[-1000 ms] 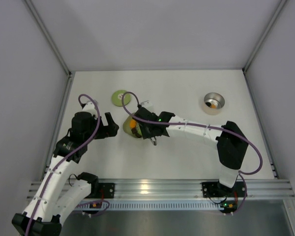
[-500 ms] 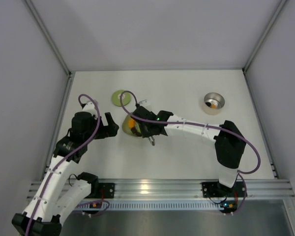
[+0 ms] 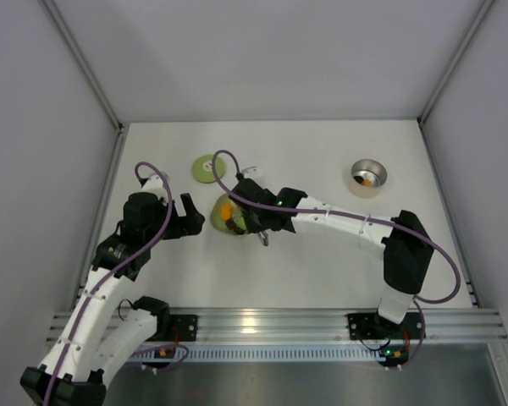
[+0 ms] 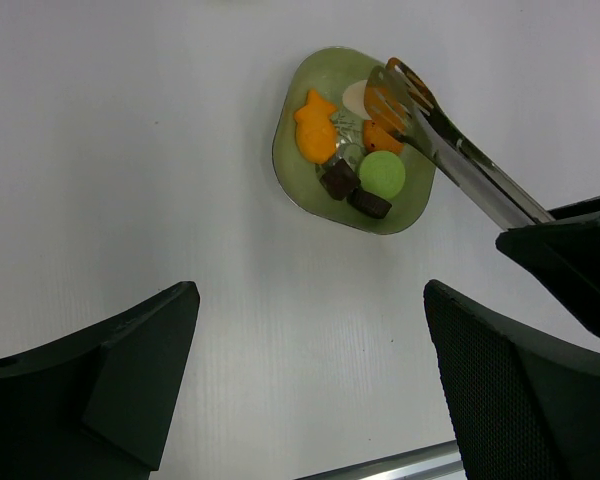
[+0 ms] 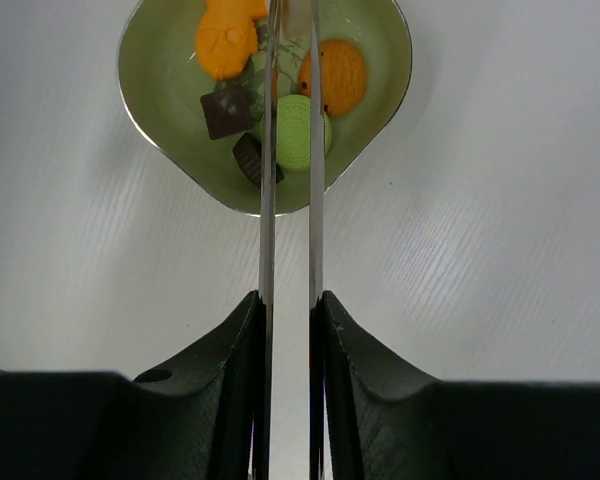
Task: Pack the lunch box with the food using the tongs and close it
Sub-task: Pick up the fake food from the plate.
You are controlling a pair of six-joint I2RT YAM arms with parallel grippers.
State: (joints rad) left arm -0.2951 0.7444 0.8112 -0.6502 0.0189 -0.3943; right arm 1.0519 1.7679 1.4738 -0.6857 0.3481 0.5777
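My right gripper (image 5: 290,300) is shut on the silvery tongs (image 5: 267,200), pressing their two arms close together. The tongs reach over a light green lunch box of food: an orange fish shape (image 5: 227,38), an orange round piece (image 5: 340,75), a green round piece (image 5: 292,130) and two dark brown pieces (image 5: 223,112). In the left wrist view the tongs' tips (image 4: 395,95) hover by the orange piece (image 4: 380,135); whether they pinch it I cannot tell. A silvery metal bowl stands at the back right with an orange bit inside. My left gripper (image 4: 310,330) is open, left of the lunch box.
The flat green lid (image 3: 207,168) lies just behind the lunch box, near the right arm's purple cable. White walls enclose the table on three sides. An aluminium rail (image 3: 271,321) runs along the near edge.
My right gripper has squeezed the tongs' arms closer together over the lunch box, and the right arm's elbow has shifted slightly right. The left arm has not moved.
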